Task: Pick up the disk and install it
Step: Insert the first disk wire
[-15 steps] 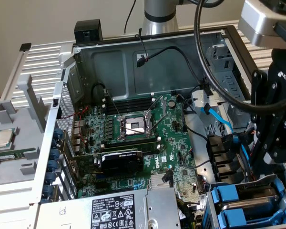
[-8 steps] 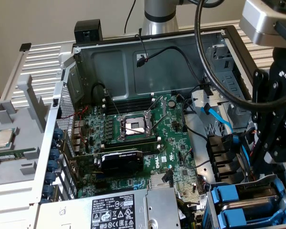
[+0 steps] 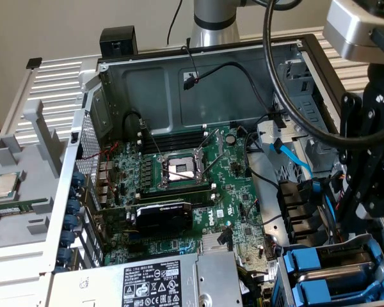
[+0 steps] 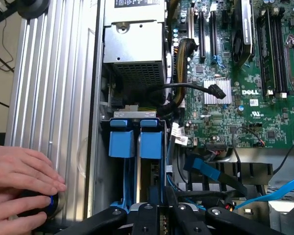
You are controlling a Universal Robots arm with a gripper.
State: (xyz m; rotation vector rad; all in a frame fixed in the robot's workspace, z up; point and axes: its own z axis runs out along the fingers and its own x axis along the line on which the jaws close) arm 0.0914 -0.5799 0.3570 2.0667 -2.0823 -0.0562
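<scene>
Where the drive cage (image 3: 370,246) sits at the exterior view's near right, the gripper (image 4: 157,209) has its fingers (image 4: 172,204) narrow, clamped on the disk (image 4: 151,142). The disk stands on edge in the cage, just beside a second blue carrier (image 4: 122,139). A person's hand (image 4: 19,181) rests nearby.

White "DELL" lettering is printed on the green motherboard (image 4: 220,117).

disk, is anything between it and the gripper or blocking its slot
Nothing visible does. The gripper is closed right on the disk, which sits in the drive cage beside another blue carrier. The blue cable and a person's hand lie off to the sides, clear of it.
</scene>
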